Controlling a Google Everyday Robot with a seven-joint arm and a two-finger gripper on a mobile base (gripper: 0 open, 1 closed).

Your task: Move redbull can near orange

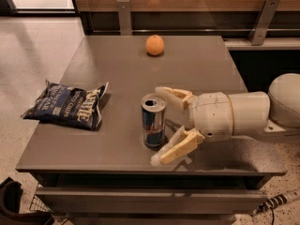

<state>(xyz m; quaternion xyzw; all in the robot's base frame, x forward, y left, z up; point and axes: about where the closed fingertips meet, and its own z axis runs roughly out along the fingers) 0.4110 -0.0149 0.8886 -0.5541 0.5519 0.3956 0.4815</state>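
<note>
Redbull can (153, 121) upright on worktop (201, 60), gripper (159, 125) from right, jaws released around it, orange (154, 45) far, chip bag (65, 106) left

Spread tool (158, 125) flanks redbull can (153, 117) — orange (154, 45) well apart.
</note>
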